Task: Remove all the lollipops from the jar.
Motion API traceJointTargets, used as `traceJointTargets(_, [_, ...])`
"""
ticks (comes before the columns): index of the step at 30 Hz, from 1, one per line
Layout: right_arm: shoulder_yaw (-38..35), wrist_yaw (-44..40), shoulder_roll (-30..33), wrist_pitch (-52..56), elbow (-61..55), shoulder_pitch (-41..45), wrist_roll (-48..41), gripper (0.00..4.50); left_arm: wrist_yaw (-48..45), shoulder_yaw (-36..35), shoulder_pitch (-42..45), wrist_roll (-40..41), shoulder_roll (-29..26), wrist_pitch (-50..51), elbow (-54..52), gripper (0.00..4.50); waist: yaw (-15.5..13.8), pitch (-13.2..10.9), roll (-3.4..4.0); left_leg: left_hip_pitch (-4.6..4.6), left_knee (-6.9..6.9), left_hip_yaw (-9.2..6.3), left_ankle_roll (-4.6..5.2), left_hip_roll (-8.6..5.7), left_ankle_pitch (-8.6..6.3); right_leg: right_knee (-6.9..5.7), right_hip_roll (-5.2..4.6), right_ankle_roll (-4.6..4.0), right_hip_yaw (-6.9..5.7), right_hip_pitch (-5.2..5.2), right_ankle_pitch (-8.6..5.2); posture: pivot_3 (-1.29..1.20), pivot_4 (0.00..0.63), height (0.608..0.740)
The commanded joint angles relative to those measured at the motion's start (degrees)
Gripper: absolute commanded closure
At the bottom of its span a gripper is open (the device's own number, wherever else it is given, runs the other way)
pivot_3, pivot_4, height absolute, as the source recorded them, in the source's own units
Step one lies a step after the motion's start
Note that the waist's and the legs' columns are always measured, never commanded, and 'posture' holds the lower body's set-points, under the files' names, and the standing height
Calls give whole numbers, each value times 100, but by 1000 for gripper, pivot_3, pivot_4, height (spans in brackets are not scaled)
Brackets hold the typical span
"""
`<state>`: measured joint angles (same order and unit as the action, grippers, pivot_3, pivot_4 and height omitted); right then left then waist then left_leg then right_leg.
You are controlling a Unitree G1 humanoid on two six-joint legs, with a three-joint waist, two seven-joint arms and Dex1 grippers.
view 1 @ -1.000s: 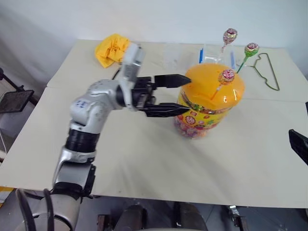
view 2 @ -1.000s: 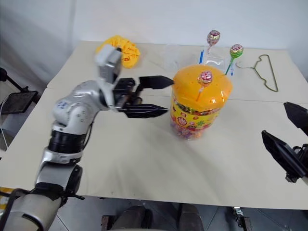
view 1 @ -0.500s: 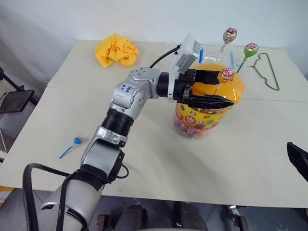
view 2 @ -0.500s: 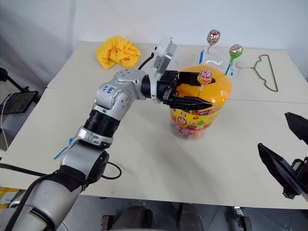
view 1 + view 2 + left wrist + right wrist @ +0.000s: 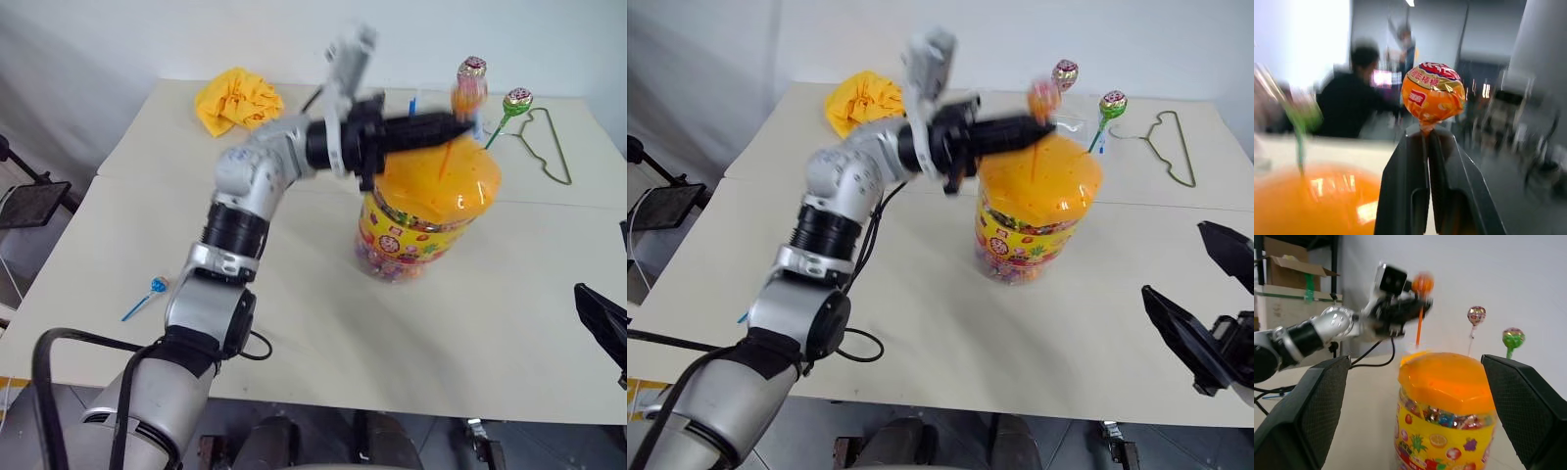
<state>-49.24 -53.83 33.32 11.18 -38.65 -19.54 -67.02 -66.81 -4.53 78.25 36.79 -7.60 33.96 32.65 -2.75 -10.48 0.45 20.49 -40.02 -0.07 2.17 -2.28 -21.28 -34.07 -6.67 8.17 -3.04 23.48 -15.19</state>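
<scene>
Left gripper (image 5: 1427,134) is clamped on the stick of the orange lollipop (image 5: 1433,98), held above the jar (image 5: 431,211), which stands mid-table (image 5: 294,333). Right gripper (image 5: 1410,406) stands apart, empty, at the near right. Pale lollipop (image 5: 472,69) and green lollipop (image 5: 516,101) stand in the domed orange lid. Blue lollipop (image 5: 157,286) lies near left.

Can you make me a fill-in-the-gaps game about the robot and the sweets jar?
1. The left pincer is shut on the stick of the round ____ wrapped lollipop.
2. The big clear plastic jar has a domed lid coloured ____.
3. The number of lollipops standing in the lid is ____.
4. The small blue lollipop lies on the pale ____.

Missing words: orange; orange; two; table
</scene>
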Motion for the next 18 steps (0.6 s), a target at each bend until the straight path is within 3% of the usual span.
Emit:
traceJointTargets(1, [274, -20, 194, -7, 47, 311, -56, 0, -112, -110, 209, -384, -755, -270, 435, 4475, 54, 1, 2, -3, 1, 3, 0, 1, 0, 0, 2, 0, 2, 0, 0, 0, 150, 740])
traceJointTargets(5, [685, -186, 413, 79, 139, 643, 66, 0, -416, 155, -55, -874, -1650, -458, 372, 4475, 158, 2, 5, -8, 5, 12, -2, 6, 1, -7, 6, 0, 4, 4, 0, 0, 150, 740])
traceJointTargets(9, [1211, -480, 1010, 498, 459, 1122, 76, 0, -605, 255, -1306, -1374, -3119, -420, -383, 4475, 221, 1, 8, -10, 6, 15, -3, 5, 0, -9, 4, -1, 13, 14, 0, 0, 150, 740])
traceJointTargets(11, [1423, -654, 1318, 734, 635, 1277, 144, 0, -937, 53, -2210, -1212, -3762, -256, -974, 4475, 244, 1, 7, -7, 8, 5, -5, 6, -1, -8, 4, -4, 12, 18, -2, 0, 150, 740])
traceJointTargets(14, [1866, -1184, 1550, 600, 905, 1630, 632, 0, -724, -406, -3705, -1036, -4481, 363, -1670, 4475, 267, -4, -2, 0, 5, -9, -5, 7, -4, -3, -3, -7, 8, 17, -4, 0, 150, 740])
traceJointTargets(18, [2436, -1702, 1503, 471, 1042, 1998, 986, 0, -134, -1234, -6107, -1005, -4760, 817, -3003, 4475, 211, -6, -4, 12, -2, -42, -3, 3, -10, 10, -49, -9, 23, 5, -4, 0, 150, 740])
